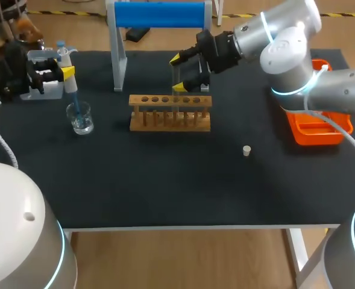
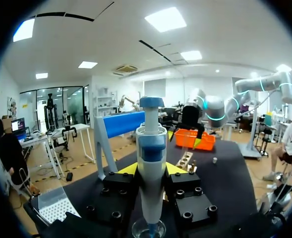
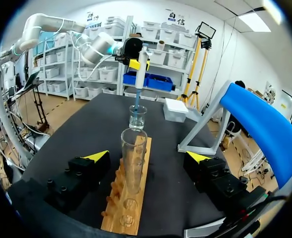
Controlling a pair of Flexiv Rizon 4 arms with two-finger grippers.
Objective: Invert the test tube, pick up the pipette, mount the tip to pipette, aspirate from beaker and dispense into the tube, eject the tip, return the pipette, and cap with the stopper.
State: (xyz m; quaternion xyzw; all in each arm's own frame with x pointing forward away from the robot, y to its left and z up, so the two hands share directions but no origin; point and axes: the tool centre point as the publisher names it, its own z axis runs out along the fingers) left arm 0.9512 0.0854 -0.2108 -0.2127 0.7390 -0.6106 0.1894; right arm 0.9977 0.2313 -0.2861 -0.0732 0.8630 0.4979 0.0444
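Note:
My left gripper [image 1: 65,72] is shut on the white and blue pipette [image 2: 150,163], held upright at the table's far left. Its blue tip [image 1: 76,102] dips into the glass beaker [image 1: 81,117], which sits right under that gripper [image 2: 151,168]. A clear test tube [image 3: 133,153] stands mouth up in the wooden rack [image 1: 170,113]. My right gripper [image 3: 146,156] is open, one finger on each side of the tube and well clear of it. The small white stopper [image 1: 246,150] lies on the mat to the right of the rack.
A white frame with a blue roll [image 1: 159,15] stands behind the rack. An orange tray [image 1: 316,129] sits at the right edge under my right arm. The tip box [image 2: 54,208] lies beside my left gripper, at the far left.

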